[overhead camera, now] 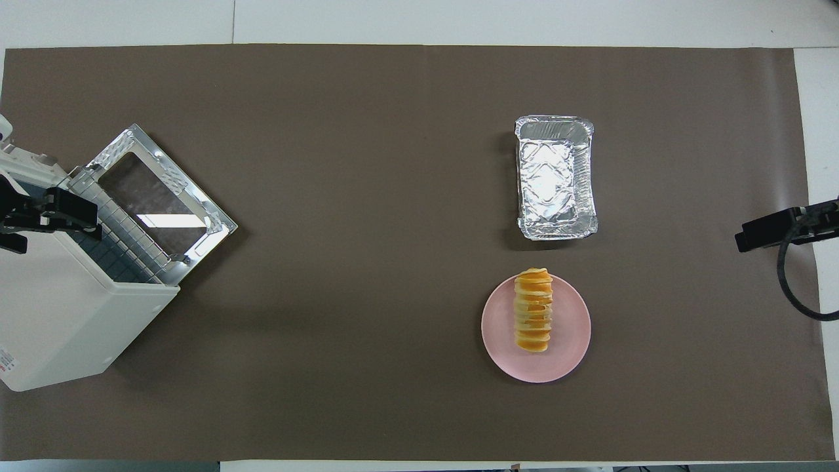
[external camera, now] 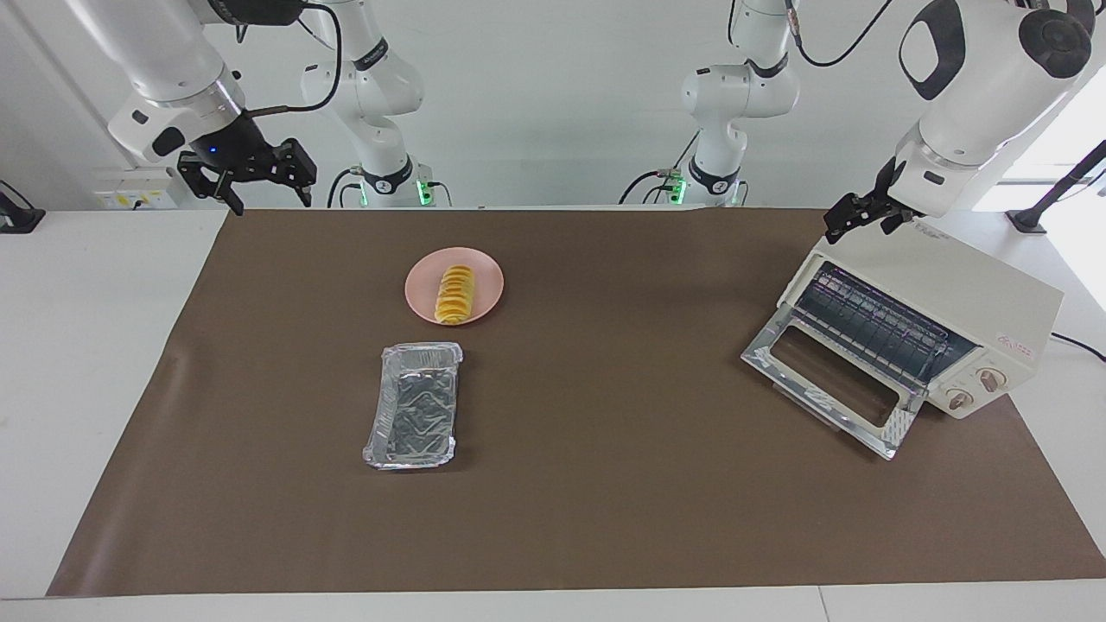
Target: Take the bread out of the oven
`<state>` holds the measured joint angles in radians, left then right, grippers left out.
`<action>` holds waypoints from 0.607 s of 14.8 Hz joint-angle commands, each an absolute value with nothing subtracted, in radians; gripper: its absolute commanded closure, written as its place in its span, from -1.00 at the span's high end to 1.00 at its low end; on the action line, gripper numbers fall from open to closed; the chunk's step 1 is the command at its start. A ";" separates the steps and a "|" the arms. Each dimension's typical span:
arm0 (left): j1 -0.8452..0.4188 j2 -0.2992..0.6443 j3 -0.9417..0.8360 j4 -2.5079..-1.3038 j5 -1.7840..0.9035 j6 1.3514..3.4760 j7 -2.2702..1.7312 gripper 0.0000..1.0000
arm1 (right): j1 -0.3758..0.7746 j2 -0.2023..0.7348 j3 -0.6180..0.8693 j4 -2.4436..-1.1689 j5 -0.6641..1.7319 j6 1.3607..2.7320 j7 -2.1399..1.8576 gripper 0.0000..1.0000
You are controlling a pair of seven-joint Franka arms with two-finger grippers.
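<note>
The bread [external camera: 455,295] [overhead camera: 533,311], a ridged golden loaf, lies on a round pink plate [external camera: 419,289] [overhead camera: 498,328] on the right arm's half of the table. The cream oven [external camera: 950,302] [overhead camera: 59,314] stands at the left arm's end with its glass door [external camera: 829,380] dropped open and its wire rack bare. My left gripper [external camera: 855,223] [overhead camera: 46,223] hovers open over the oven's top edge, holding nothing. My right gripper [external camera: 270,200] hangs open and empty over the middle of the mat's edge at its own end, well away from the plate; in the overhead view only one of its fingers [overhead camera: 763,231] shows.
A crinkled silver foil tray [external camera: 421,350] [overhead camera: 554,120] sits empty, farther from the robots than the plate. A brown mat [external camera: 605,484] covers most of the table. Two more white arms stand at the robots' edge.
</note>
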<state>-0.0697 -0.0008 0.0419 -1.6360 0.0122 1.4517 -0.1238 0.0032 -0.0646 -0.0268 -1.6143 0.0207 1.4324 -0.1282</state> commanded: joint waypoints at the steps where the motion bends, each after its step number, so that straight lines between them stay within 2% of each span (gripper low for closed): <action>1: -0.057 -0.009 0.037 -1.637 0.000 1.457 -0.120 1.00 | -0.015 -0.052 -0.009 -1.625 0.015 1.453 -0.110 1.00; 9: -0.057 -0.009 0.037 -1.638 0.000 1.457 -0.120 1.00 | -0.008 -0.043 -0.008 -1.647 -0.011 1.537 -0.049 1.00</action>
<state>-0.0697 -0.0008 0.0419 -1.6360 0.0122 1.4517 -0.1238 0.0032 -0.0324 -0.0238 -1.6242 0.0050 1.5165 -0.0891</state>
